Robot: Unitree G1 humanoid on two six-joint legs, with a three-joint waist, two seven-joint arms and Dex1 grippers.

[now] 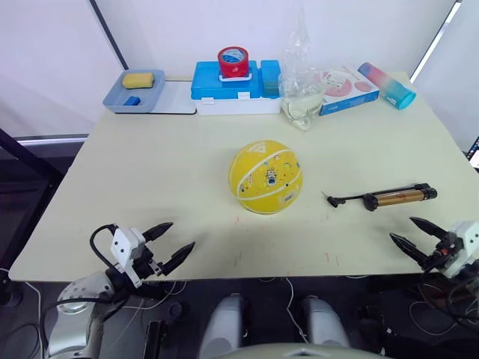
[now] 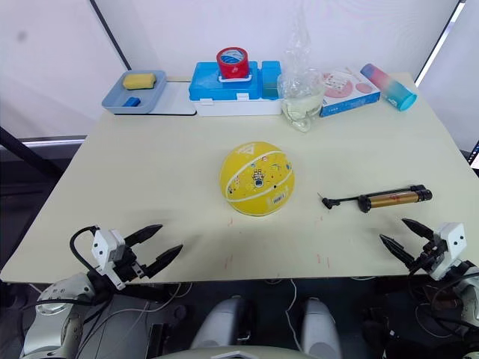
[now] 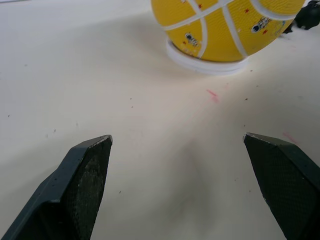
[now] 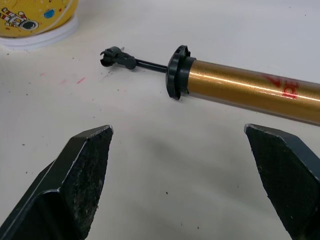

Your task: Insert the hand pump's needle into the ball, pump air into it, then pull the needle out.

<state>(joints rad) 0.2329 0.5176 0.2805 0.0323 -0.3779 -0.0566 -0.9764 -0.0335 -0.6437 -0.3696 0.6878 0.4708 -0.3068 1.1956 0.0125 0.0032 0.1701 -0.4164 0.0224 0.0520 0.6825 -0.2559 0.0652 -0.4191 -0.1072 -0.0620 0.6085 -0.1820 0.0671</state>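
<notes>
One ball [image 1: 265, 177], one hand pump [image 1: 394, 197], two claws, spread: left claw [image 1: 169, 246], right claw [image 1: 416, 235].

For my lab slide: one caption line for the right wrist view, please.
Open right pincer hovers over the table near the gold hand pump, the yellow ball beyond.

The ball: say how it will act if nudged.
The ball sits on a white ring, so a light nudge probably won't roll it. A harder push may knock it off across the table. It looks round and probably light.
</notes>
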